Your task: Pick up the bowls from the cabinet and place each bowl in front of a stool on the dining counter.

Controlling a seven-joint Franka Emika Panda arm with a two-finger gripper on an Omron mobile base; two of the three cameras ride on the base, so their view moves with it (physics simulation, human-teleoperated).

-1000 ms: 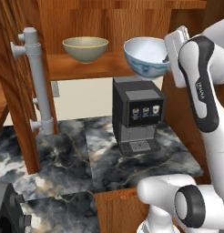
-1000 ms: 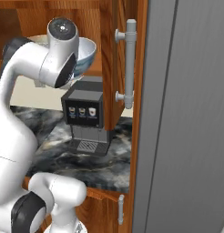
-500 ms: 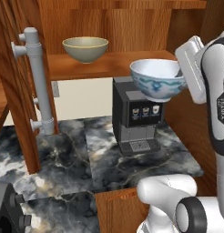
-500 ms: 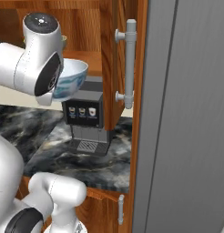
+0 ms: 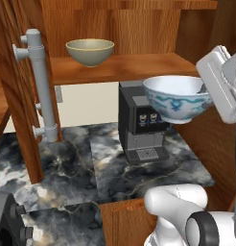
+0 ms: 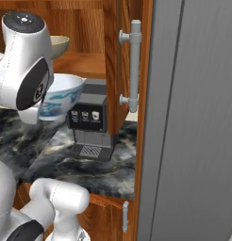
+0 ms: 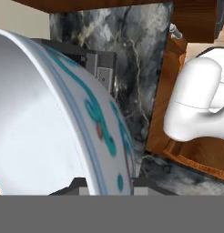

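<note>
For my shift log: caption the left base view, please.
Pincer carries the patterned bowl above the coffee machine; the olive bowl sits on the cabinet shelf.

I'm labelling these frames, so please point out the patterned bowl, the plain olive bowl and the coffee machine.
white bowl with teal pattern (image 5: 180, 103), left base view, on its outer wall.
olive-beige bowl (image 5: 89, 53), left base view, on its outer wall.
coffee machine (image 6: 90, 123), right base view, on its front panel.

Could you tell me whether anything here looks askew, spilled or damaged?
Nothing stands out. The patterned bowl is held by its rim in the gripper, roughly level, above the coffee machine. The olive bowl sits upright on the cabinet shelf. No spill shows on the marbled worktop.
</note>
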